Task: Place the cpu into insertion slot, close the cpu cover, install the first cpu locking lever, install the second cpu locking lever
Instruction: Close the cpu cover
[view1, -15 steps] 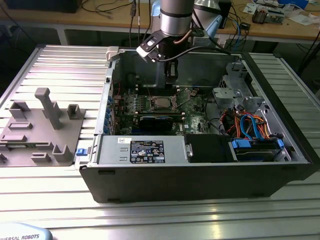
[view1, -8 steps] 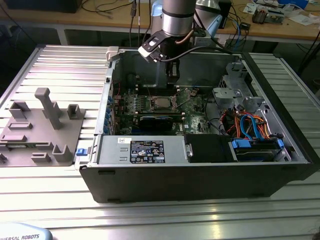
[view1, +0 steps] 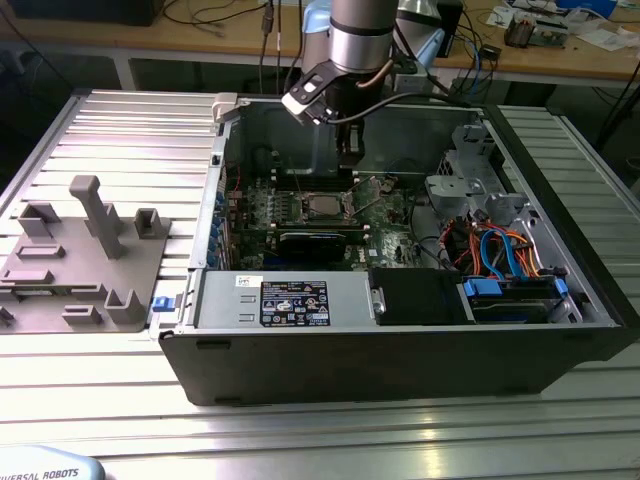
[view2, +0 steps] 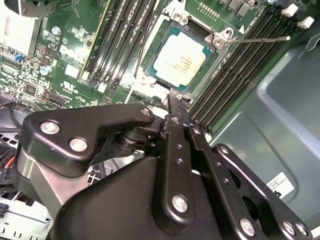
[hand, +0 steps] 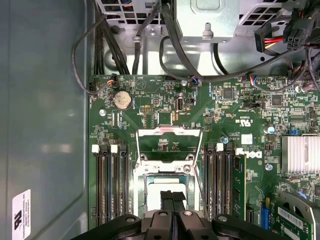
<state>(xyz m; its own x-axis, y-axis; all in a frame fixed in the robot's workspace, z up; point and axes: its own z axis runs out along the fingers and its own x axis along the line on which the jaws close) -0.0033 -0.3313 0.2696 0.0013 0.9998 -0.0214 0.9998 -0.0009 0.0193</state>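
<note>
The cpu (view2: 181, 59), a flat square with a dull silver lid, sits seated in the insertion slot (view2: 202, 75), with the dark rim showing around it. Sweeping the exterior view from its left: there's a moulded grey plastic fixture plate (view1: 90, 250) on the ribbed aluminium table (view1: 120, 130), then the open dark steel computer case (view1: 400, 370). The green motherboard (view1: 390, 215) is inside, and my claw (view1: 348, 165) hangs over the socket. Orange and blue cables (view1: 500, 245) bunch at the right.

In the first wrist view the cpu cover (hand: 169, 132), a thin silvery frame, is swung open off the slot. My black fingers (view2: 175, 150) are pressed together, gripping nothing. Their tips are in the air well above the board, touching nothing. A thin steel lever (view2: 260, 40) crosses the black memory slots (view2: 235, 75).
</note>
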